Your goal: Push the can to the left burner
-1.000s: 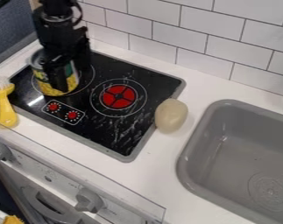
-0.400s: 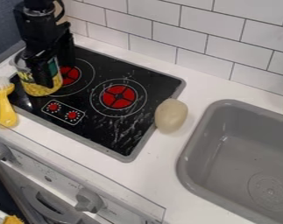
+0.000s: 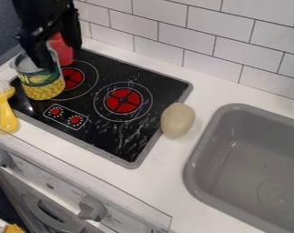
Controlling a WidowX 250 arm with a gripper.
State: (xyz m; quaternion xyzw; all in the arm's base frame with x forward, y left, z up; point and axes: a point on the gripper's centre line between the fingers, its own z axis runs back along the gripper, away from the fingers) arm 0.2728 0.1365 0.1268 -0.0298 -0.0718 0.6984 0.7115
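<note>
Can (image 3: 44,88): is standing upright, off-centre over the left burner (image 3: 73,78), probably needing centring by the gripper (image 3: 41,60) above that burner's left side, opening and hold impossible to tell.

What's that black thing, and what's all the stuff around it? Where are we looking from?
The black thing is a robot arm. We're looking through a fixed camera that points down at a slant. The arm's hand is at the top of a can with yellow on its lower part. I can't tell if it's holding the can, which stands at the left edge of the left burner on a toy stove. Something red is behind. A yellow brush lies at left, and a pale, potato-like thing lies between stove and sink.
</note>
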